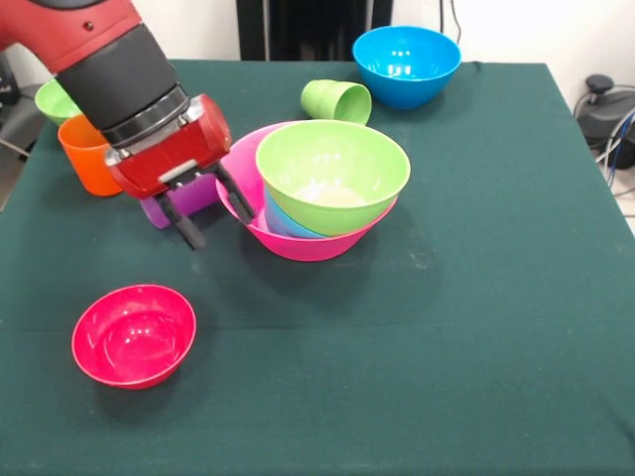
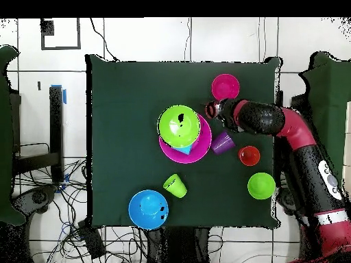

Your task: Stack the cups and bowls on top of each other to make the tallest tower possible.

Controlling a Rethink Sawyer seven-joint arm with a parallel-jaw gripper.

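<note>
The gripper [image 1: 210, 211] hangs low over the table [image 1: 476, 297], just beside the tower [image 1: 317, 188] on its nine o'clock side in the front view. Its two black fingers [image 1: 189, 230] stand spread apart with nothing between them; one tip is near the pink bowl's rim, the other is in front of the purple cup [image 1: 193, 196].

The tower sits near the table's centre. Its base is the large pink bowl [image 1: 298, 243]. A light blue piece [image 1: 283, 220] shows inside it, and a green bowl [image 1: 332, 177] rests on top, tilted slightly.

The purple cup lies beside the pink bowl at nine o'clock, partly hidden by the gripper; whether it touches the bowl cannot be told. In the overhead view it is at the tower's three o'clock [image 2: 221, 143].

The orange cup [image 1: 87, 157] stands upright at nine o'clock from the tower, beyond the purple cup. A small green bowl [image 1: 55, 99] is behind it at the table's edge, partly hidden by the arm [image 1: 109, 59].

A light green cup [image 1: 337, 100] lies on its side at twelve o'clock from the tower, mouth facing the front camera. The blue bowl [image 1: 407, 64] stands upright at one o'clock, near the far edge.

The red bowl [image 1: 134, 334] stands upright at seven o'clock, well apart from the tower.
</note>
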